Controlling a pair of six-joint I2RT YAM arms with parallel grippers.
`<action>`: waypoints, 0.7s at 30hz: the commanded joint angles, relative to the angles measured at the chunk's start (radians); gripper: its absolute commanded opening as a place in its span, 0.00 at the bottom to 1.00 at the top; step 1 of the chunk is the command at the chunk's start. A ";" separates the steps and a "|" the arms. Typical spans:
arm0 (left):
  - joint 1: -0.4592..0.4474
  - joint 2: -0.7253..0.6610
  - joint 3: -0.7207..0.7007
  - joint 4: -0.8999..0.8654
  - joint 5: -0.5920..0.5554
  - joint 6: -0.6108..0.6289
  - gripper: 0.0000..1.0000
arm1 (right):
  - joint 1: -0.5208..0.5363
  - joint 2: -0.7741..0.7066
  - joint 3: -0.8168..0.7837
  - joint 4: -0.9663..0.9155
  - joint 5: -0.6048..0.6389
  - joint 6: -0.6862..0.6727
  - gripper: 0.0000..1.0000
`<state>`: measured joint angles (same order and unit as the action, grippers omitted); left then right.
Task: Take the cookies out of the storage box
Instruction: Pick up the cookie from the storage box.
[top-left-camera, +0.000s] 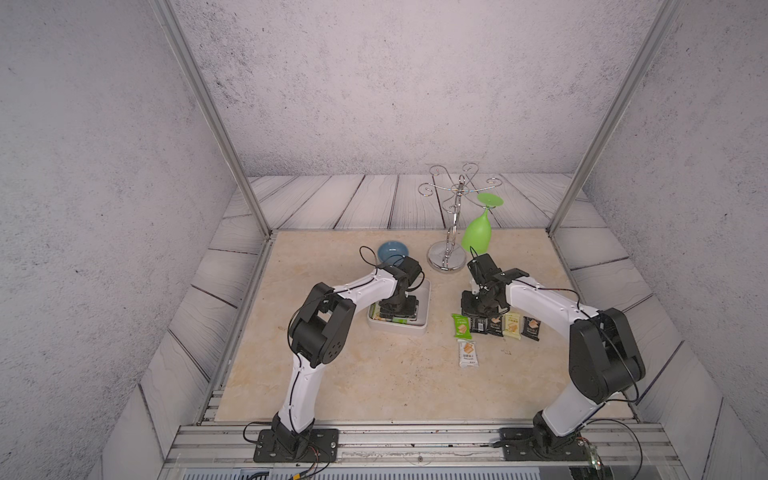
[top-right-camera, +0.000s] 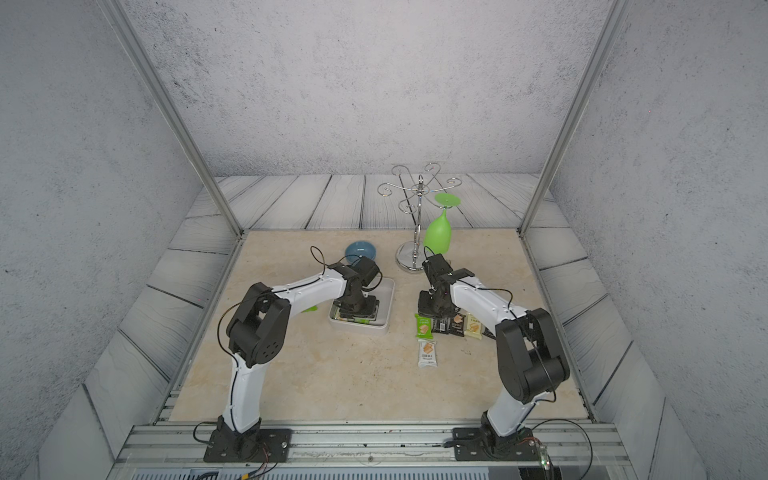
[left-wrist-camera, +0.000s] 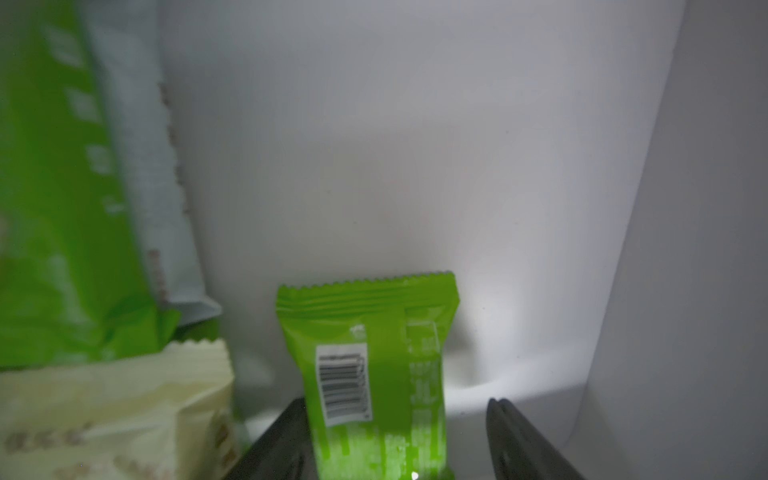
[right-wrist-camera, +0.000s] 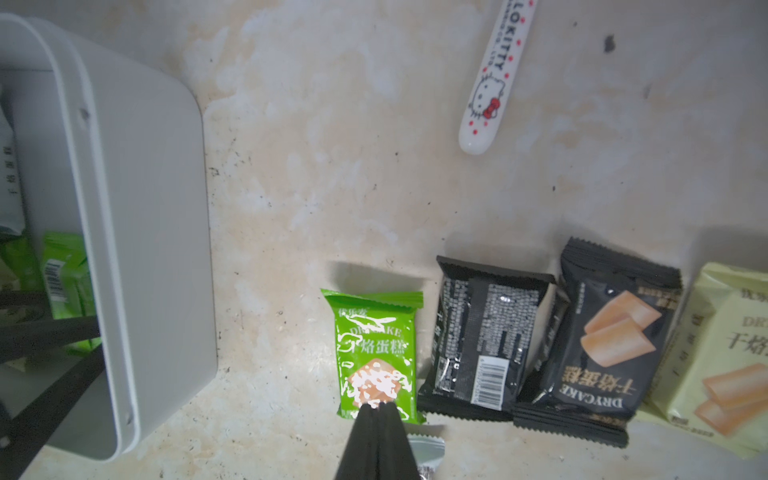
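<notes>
cookies: six on table right of box, more inside | left gripper in box, jaws spread astride green packet | right gripper clenched, empty, over row's left end | handling: light, soft, slick film; pinch across narrow width

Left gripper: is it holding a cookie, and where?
Nothing held: the left gripper stands open around a green packet, with a gap on one side.
</notes>
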<state>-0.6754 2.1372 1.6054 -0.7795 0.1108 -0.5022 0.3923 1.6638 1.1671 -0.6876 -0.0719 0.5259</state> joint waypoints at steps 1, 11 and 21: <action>-0.006 0.038 0.034 -0.069 -0.035 0.029 0.71 | 0.001 -0.032 -0.005 -0.019 0.024 -0.009 0.07; -0.007 0.073 0.045 -0.076 -0.045 0.046 0.64 | 0.000 -0.030 -0.007 -0.018 0.029 -0.011 0.07; -0.007 0.049 0.048 -0.051 -0.046 0.050 0.49 | 0.000 -0.029 0.009 -0.027 0.026 -0.015 0.07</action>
<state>-0.6804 2.1674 1.6470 -0.8356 0.0608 -0.4625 0.3923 1.6638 1.1671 -0.6880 -0.0677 0.5220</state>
